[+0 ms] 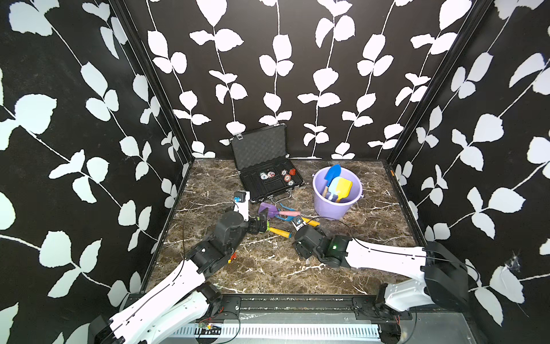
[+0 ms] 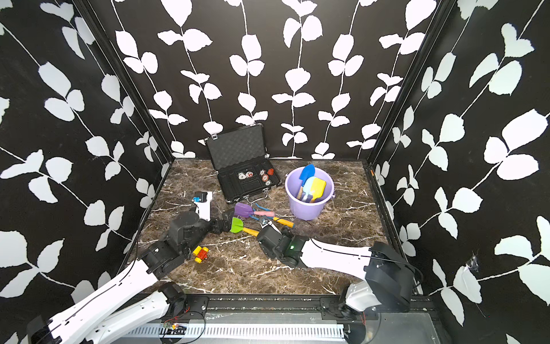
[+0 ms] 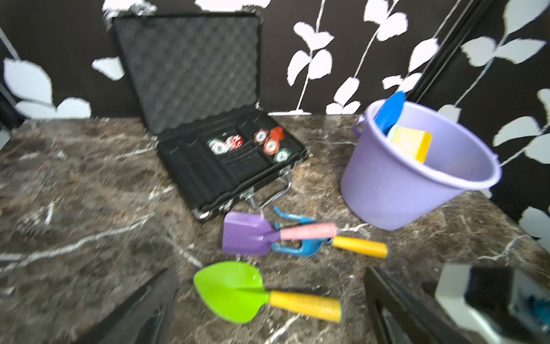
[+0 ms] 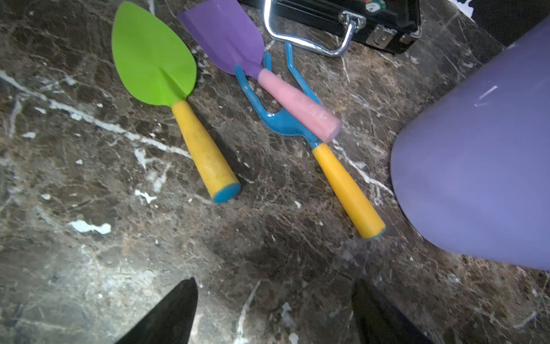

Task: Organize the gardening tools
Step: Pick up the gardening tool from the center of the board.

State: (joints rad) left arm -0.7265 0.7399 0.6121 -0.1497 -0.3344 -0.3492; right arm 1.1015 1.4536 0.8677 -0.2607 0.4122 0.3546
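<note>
Just ahead of my right gripper (image 4: 273,281), jaws wide and empty, green spade (image 4: 153,56), purple spade (image 4: 226,38) and blue claw rake (image 4: 279,119) lie loose, left gripper (image 2: 225,221) likewise wide and empty at the green head; three tools (image 1: 336,183) already in bucket (image 1: 336,208), so about halfway.

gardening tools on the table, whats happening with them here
Both arms appear to be sorting toy garden tools into the purple bucket. A blue spade, a yellow scoop and a pale-blue one already stand in it. The green spade, the purple spade and the blue claw rake lie on the table, the purple spade's pink handle across the rake. The left gripper and right gripper are both open and empty, low beside these three.
</note>
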